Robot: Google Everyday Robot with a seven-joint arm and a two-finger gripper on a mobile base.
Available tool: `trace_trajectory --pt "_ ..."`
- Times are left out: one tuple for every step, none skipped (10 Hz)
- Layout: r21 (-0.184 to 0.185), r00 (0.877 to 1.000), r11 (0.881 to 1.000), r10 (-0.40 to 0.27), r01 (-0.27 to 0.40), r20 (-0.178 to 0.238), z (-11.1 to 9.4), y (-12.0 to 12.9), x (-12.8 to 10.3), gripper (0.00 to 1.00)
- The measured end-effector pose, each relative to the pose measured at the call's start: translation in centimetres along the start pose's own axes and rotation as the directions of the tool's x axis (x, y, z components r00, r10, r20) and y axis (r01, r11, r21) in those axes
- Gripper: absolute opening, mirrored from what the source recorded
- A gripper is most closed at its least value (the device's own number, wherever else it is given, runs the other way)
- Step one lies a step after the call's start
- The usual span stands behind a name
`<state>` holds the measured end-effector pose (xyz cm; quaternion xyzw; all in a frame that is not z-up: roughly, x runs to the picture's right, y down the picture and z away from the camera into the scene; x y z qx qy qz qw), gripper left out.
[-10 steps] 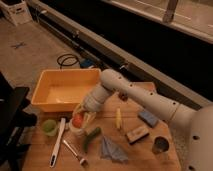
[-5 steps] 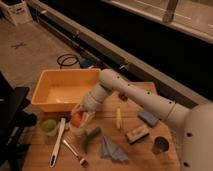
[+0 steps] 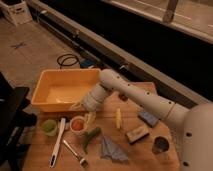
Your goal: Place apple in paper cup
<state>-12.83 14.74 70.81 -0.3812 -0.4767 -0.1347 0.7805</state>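
The orange-red apple [image 3: 77, 125] sits in the mouth of the short white paper cup [image 3: 77, 132], which stands on the wooden table [image 3: 35, 160] just in front of the yellow bin. My gripper [image 3: 85, 116] hangs directly above and slightly behind the cup, close to the apple's top. The white arm reaches in from the right across the table. The cup's lower wall is partly hidden by things around it.
A yellow bin [image 3: 65, 90] stands behind the cup. A translucent green cup [image 3: 49, 127] is to its left. A white utensil [image 3: 57, 142], fork [image 3: 75, 152], green vegetable [image 3: 92, 137], banana [image 3: 118, 119], blue cloth [image 3: 112, 150], sponges [image 3: 137, 134] and dark metal cup [image 3: 160, 145] lie around.
The apple has come down a little and now rests within the paper cup's rim. The arm has hardly moved, but the gripper has opened wide.
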Motion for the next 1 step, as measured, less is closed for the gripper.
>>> trace_trajectory --pt "0.001 1.0 1.0 0.0 0.0 0.0 -0.02 -0.01 0.01 0.8"
